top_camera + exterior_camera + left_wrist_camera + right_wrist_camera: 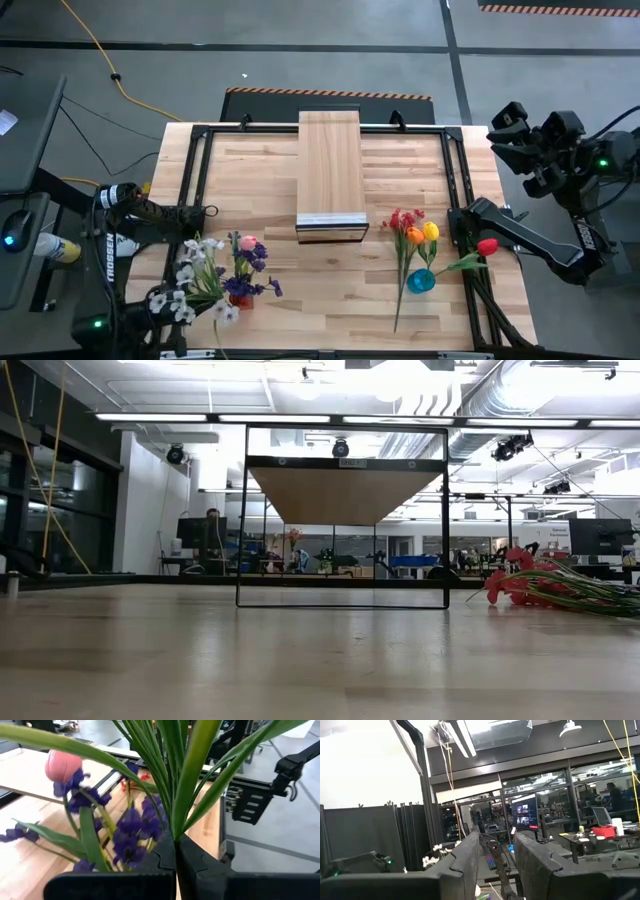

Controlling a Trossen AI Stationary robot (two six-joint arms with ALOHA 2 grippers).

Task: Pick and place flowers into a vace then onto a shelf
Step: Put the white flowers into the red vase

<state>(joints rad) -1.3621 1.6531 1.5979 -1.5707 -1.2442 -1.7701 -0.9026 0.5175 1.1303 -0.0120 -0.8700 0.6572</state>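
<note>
Left claw [175, 865] at the left edge of the wooden surface [300, 310], fingers pressed together on green stems of a bunch of white sprays; beside it purple blossoms and 1 pink tulip [62, 766], standing in a small red vase in the high view. Bunch held over the near left part of the surface, stems rising straight out of the closed fingers in the left wrist view, purple blossoms [131, 827] just beside them. Right claw [478, 243] at the right rim of the surface, raised and tilted up toward the room, fingers [470, 860] standing apart with nothing between them; below it a red tulip [487, 246], whose green stem trails across toward a blue vase [421, 281]. Second group of flowers [412, 232] lying flat right of centre: a red spray, an orange tulip, a yellow tulip, stems pointing to the near edge, blue vase among them. Shelf [330, 170] of pale wood at the middle of the far side, metallic strip at its near end, nothing on top. From the low view, shelf [340, 495] raised on a thin black frame, red blossoms [510, 582] lying at the right.
</note>
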